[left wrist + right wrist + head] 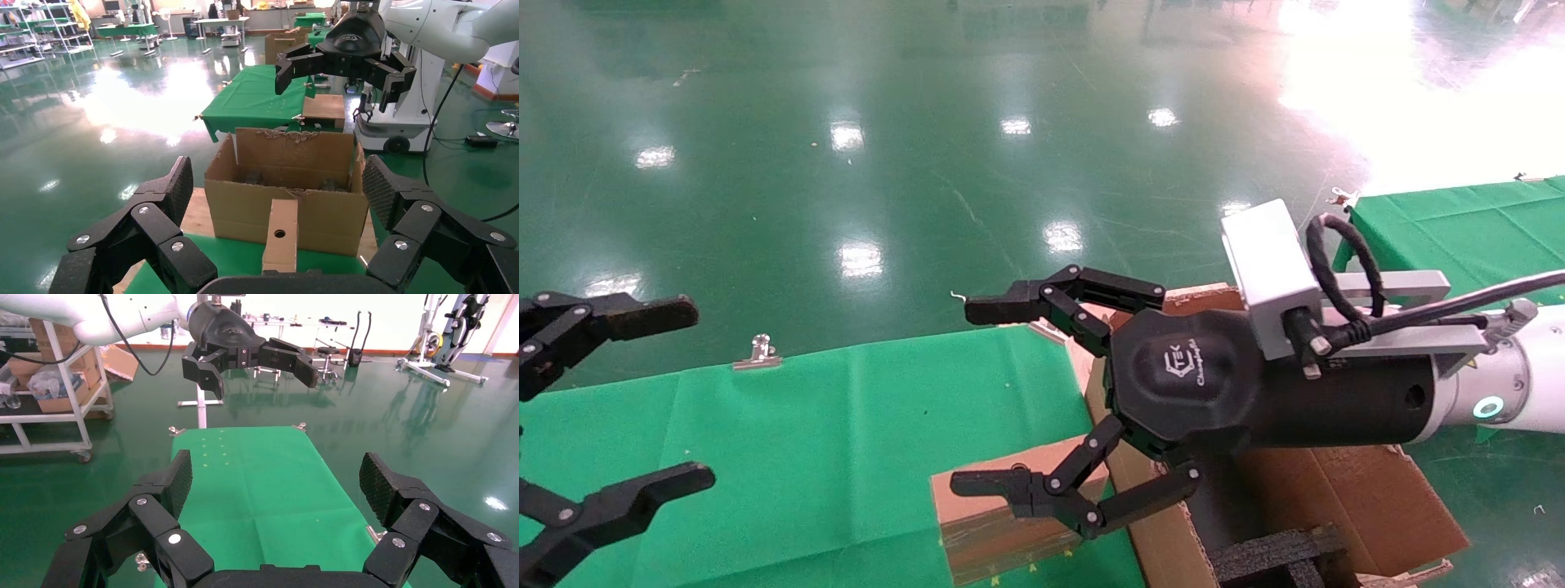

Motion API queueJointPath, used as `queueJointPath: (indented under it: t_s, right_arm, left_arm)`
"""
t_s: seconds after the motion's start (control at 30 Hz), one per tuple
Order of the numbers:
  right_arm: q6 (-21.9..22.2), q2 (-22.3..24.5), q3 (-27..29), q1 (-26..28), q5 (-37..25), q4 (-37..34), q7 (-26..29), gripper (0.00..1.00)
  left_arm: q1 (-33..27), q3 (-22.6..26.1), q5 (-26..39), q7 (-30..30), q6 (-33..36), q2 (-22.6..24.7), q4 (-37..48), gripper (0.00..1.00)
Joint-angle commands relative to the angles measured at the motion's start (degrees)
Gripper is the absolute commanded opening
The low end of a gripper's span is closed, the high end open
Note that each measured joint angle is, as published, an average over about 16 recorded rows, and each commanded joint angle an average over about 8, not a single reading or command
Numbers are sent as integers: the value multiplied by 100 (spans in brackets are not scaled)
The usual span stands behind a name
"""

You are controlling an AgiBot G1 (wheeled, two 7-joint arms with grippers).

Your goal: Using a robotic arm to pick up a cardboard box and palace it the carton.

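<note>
The small cardboard box [1001, 510] lies on the green table [805, 433] against the carton's near wall; its round hole shows in the left wrist view [280, 236]. The carton [1369, 498] stands open with ragged flaps on the table, also in the left wrist view [238, 208]. The white right arm's gripper [964, 397] hovers open above the box and the carton's edge, holding nothing; it shows in the left wrist view [336, 79] and in its own view [276, 474]. My left gripper [699, 394] is open and empty at the table's left end, facing the box [276, 180].
Black foam inserts [1279, 555] lie inside the carton. A metal clip [758, 353] holds the cloth at the table's far edge. A second green table [1459, 220] stands at the right. Shiny green floor lies beyond. The left gripper shows far off in the right wrist view [260, 380].
</note>
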Motion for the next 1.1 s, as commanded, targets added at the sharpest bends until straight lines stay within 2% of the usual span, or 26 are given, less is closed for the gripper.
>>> queueJointPath:
  t_s: [0.03,0.47,0.73,1.1]
  right_arm:
    - [0,0,0,0,0,0,0,100]
    - [0,0,0,0,0,0,0,100]
    - [0,0,0,0,0,0,0,100]
    - [13,82,-62,1,-152,54,80,100]
  left_arm:
    - [0,0,0,0,0,0,0,100]
    - [0,0,0,0,0,0,0,100]
    - [0,0,0,0,0,0,0,0]
    - [0,0,0,0,0,0,0,0]
